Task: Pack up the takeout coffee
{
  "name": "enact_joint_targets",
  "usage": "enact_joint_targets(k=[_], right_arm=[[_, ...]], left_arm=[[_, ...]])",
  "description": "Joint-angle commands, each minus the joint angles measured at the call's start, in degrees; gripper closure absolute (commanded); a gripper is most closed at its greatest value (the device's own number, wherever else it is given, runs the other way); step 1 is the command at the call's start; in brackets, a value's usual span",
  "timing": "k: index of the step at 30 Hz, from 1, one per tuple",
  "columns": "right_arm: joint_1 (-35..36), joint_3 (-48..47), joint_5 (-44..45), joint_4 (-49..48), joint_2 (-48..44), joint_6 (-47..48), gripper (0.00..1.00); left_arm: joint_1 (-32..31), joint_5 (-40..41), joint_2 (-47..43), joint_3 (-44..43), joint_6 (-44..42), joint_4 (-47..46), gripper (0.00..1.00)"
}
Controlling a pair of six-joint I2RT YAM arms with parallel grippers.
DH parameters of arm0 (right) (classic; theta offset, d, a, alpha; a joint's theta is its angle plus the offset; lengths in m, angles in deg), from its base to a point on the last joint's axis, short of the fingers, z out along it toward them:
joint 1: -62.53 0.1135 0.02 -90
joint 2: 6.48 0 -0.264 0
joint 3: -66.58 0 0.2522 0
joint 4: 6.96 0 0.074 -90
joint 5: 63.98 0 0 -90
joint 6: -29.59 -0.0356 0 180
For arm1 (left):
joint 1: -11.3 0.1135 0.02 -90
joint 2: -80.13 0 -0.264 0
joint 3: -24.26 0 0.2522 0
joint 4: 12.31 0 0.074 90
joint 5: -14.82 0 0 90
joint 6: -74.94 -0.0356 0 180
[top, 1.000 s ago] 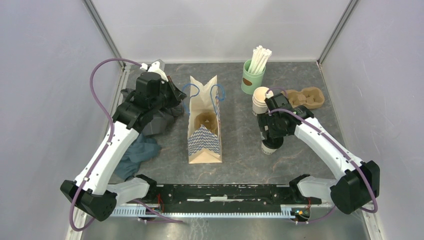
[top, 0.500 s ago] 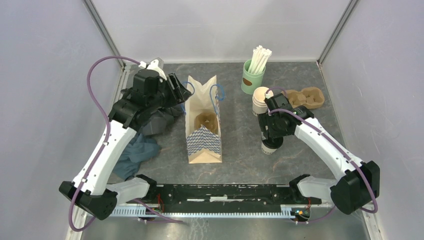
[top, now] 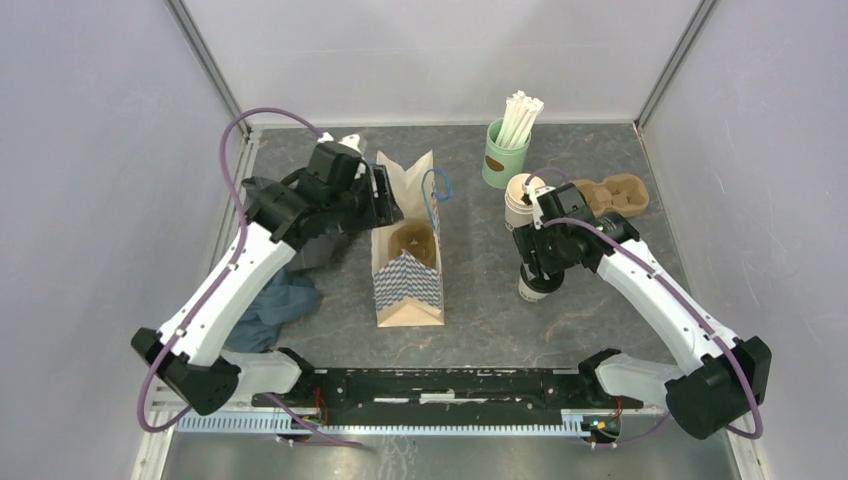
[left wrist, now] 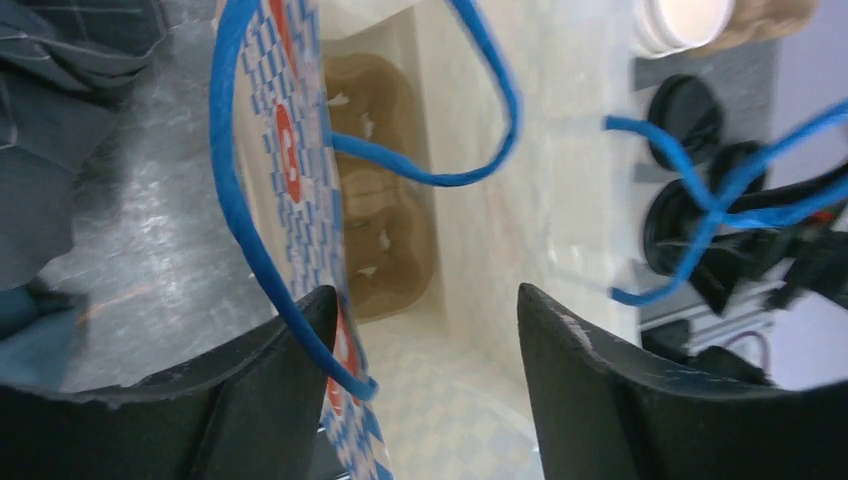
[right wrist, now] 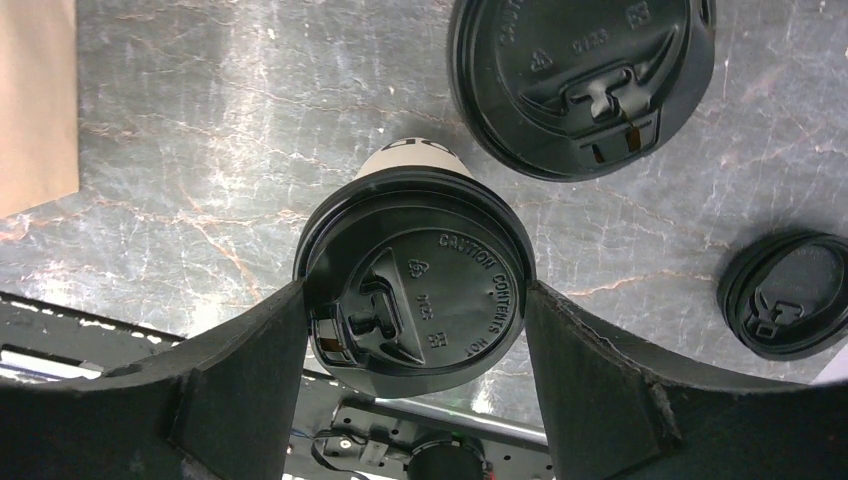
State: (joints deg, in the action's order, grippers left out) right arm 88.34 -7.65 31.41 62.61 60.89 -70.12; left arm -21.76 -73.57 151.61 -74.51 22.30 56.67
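Two changes: left claw [left wrist: 428, 300], now wide, reached the paper bag [top: 405, 285]; right claw [right wrist: 415, 290] narrowed onto the lidded cup [right wrist: 430, 265].

The left pincer [left wrist: 428, 305] gapes above the open paper bag [left wrist: 480, 235], a brown carrier [left wrist: 385, 250] lying at its bottom.

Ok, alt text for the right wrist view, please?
The right end effector grips a lidded white cup from above, one finger against each side of its black lid. Two more black lids show to the right over the marbled table, the edge of a brown bag at upper left.
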Motion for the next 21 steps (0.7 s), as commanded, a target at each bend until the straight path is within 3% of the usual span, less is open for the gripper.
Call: enact_joint_targets(k=[1,7,12,16,21], right_arm=[[-0.2,-3.6,-4.1,-0.6,-1.7,4.0,0.21],[-0.2,-6.7,-8.1,-1.9,-4.8,7.8,0.22],[-0.2,-9.0,-10.7,-3.8,-6.3,9.1,0.23],[-0.2,-9.9,-12.5,-5.2,-7.5,9.3,0.24],[-0.1,-11.4,-14.0,-5.5,-8.1,9.3,0.24]], left_arm=[[-1.3,7.4,1.4,-0.5,-5.1,2.2,0.34],[-1.2,5.4,4.9,-2.5,-18.4,-0.6,0.64],[-1.2,-4.5,1.6,-0.5,-30.0,-7.7,0.84],[-1.2,-14.5,-2.5,2.3,-43.1,-12.2,0.88],[-1.2,-15.4,-4.6,4.9,-52.3,-13.6,0.95]])
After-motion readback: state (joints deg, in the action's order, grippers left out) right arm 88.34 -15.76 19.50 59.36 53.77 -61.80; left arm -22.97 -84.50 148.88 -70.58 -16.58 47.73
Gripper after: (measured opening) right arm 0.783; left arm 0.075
